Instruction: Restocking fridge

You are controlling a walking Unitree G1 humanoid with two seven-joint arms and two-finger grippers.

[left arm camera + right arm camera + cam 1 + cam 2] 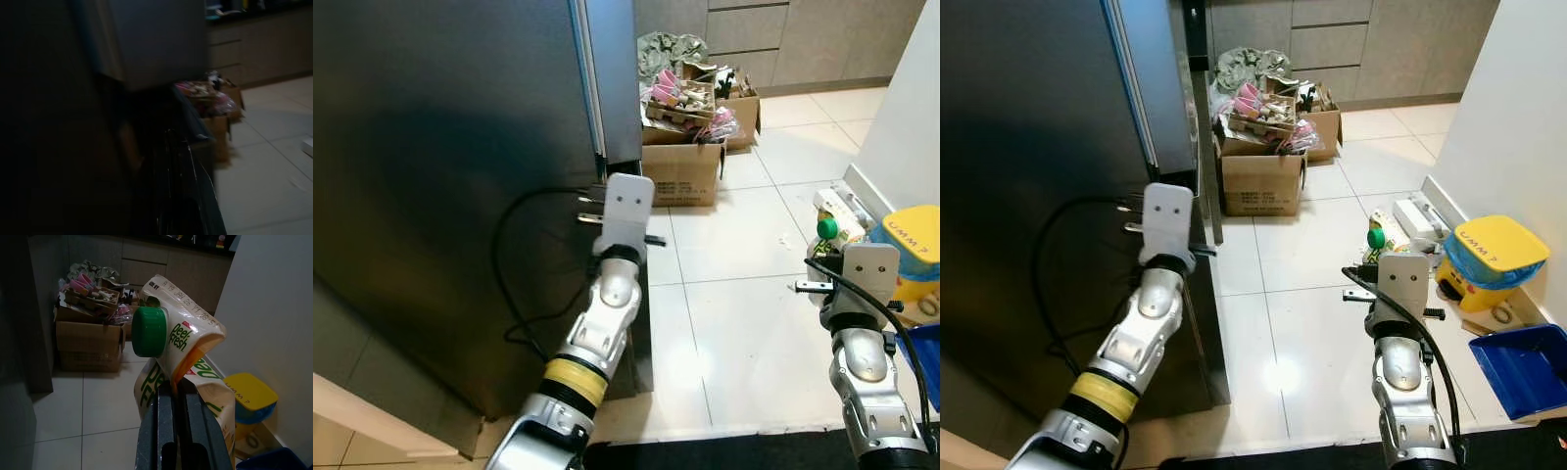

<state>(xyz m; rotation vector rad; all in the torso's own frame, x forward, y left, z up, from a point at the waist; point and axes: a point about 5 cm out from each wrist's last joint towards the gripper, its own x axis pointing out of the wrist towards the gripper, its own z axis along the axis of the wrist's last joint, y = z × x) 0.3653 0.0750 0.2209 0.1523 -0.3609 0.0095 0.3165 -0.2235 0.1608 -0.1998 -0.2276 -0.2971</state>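
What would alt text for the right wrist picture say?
Two black fingers pinch the folded top of a juice carton with a green cap. Behind it are tiled floor, a full cardboard box and a yellow-lidded tub.

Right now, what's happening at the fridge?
The robot stands before the closed dark steel fridge. Its left gripper is up at the edge of the fridge door, by the seam. The right gripper is shut on a crumpled white juice carton with a green screw cap, held out over the tiled floor. Overfilled cardboard boxes sit beyond the fridge.
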